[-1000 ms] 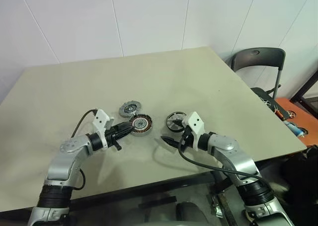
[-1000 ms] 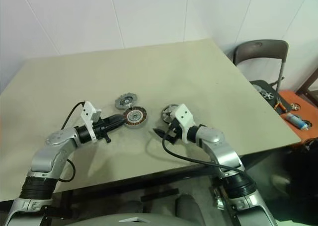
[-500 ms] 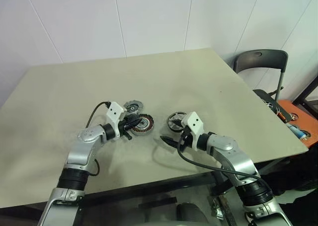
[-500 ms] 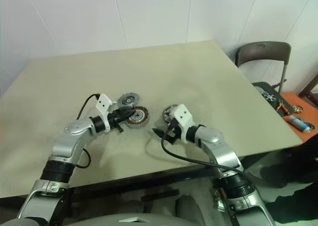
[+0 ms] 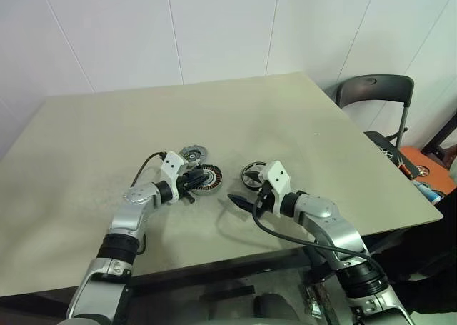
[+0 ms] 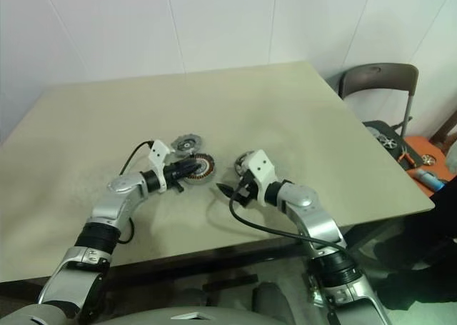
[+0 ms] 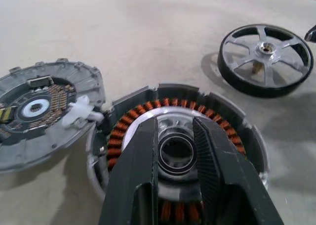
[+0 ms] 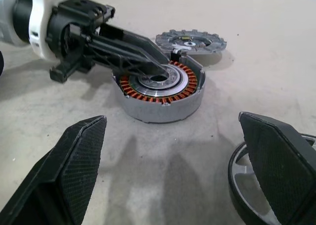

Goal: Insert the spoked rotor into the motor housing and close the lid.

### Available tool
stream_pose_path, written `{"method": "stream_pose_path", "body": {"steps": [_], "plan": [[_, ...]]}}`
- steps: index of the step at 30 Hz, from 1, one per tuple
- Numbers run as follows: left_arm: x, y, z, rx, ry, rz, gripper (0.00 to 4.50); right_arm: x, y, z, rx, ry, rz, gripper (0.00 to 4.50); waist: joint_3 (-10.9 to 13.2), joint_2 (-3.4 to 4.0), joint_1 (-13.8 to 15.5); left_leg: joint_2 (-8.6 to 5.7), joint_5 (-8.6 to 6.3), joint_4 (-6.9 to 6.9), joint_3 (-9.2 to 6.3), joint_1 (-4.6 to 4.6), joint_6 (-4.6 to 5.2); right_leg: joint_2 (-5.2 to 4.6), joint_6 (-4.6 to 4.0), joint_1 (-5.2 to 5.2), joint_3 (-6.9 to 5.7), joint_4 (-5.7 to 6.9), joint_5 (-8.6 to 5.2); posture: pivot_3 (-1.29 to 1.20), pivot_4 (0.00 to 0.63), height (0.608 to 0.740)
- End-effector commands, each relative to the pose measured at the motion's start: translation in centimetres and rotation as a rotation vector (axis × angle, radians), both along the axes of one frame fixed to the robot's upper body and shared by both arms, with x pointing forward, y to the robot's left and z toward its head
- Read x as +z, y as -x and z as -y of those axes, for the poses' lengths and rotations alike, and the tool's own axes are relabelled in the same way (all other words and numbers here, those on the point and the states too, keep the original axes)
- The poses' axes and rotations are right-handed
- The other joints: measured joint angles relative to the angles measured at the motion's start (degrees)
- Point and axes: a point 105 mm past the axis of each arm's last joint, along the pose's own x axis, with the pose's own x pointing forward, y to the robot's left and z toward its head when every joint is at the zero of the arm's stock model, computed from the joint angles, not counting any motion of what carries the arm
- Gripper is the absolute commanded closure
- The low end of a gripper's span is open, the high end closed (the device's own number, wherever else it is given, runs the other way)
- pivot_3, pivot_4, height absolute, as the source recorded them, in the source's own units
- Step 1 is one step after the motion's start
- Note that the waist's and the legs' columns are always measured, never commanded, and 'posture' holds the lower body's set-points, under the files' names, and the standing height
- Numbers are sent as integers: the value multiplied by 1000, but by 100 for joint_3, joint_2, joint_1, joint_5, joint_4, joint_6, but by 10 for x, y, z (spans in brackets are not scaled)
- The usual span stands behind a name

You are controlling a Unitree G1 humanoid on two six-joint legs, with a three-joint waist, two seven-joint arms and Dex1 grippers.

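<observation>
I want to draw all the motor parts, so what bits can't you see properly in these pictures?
- Motor housing: in the left wrist view, the left tool covers its near coils and part of the centre.
- Spoked rotor: in the right wrist view, a finger of the right tool and the picture's edge hide most of it.
- Lid: cut off by the left wrist view's edge.

A broad beige matte table [image 5: 235, 111] stands against the white panelled wall [image 5: 214, 25]. Just off its far right corner sits a dark grey plastic chair with metal legs [image 5: 375, 93]; beyond it lies an orange surface with small tools [image 5: 421, 169]
</observation>
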Motion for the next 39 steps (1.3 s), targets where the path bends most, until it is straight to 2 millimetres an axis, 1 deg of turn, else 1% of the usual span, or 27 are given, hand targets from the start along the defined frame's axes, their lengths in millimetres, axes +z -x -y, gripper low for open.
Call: {"method": "stream_pose_path", "body": {"steps": [1, 5, 8, 11, 15, 17, 19, 29, 39], "plan": [[8, 0, 7, -36, -9, 48, 3801, 11, -1, -2, -3, -26, 50, 0, 0, 0, -1, 0, 0, 0, 0, 0, 0, 0, 0, 0, 0, 1, 0, 0, 0, 740], [9, 0, 8, -42, -10, 50, 3801, 11, 0, -3, -6, -30, 49, 0, -1, 0, -1, 0, 0, 1, 0, 2, 0, 0, 0, 0, 1, 5, 0, 0, 0, 740], [10, -3, 5, -16, -14, 57, 3801, 9, 1, -4, -9, -34, 47, 0, -2, -2, 0, 0, 0, 5, 1, 2, 0, 0, 0, 0, 2, 10, 0, 0, 0, 740], [7, -5, 4, -2, -65, 57, 3801, 9, 1, -6, -10, -38, 47, 0, -2, -3, -1, 0, 0, 7, 1, 3, 0, 1, 0, 0, 2, 13, 0, 0, 0, 740], [5, -8, 7, 11, -113, 52, 3801, 9, 0, -6, -19, -45, 49, 0, -6, -8, -1, 0, 0, 10, 2, 4, 0, 1, 0, 0, 3, 15, 0, 0, 0, 740], [2, -13, 4, 61, -138, 37, 3801, 9, 0, -6, -22, -46, 49, 0, -9, -10, 3, 0, 0, 12, 2, 4, 0, 1, 0, 0, 3, 17, 0, 0, 0, 740], [3, -15, 5, 79, -128, 32, 3801, 8, 1, -6, -24, -46, 49, 0, -11, -13, 1, 0, 0, 19, 1, 4, 0, 1, 0, 1, 3, 24, 0, 0, 0, 740], [9, -6, 18, 44, -109, 26, 3801, 7, 1, -4, -31, -44, 49, 0, -10, -14, -7, -1, 0, 64, 3, 7, 1, 4, 0, 6, 5, 68, -1, 0, 0, 740], [9, -9, 11, 87, -116, 13, 3801, 8, 1, -4, -30, -41, 50, 0, -11, -14, -6, -1, 0, 67, 4, 9, 1, 6, 0, 9, 7, 69, 0, 0, 0, 740]]}}
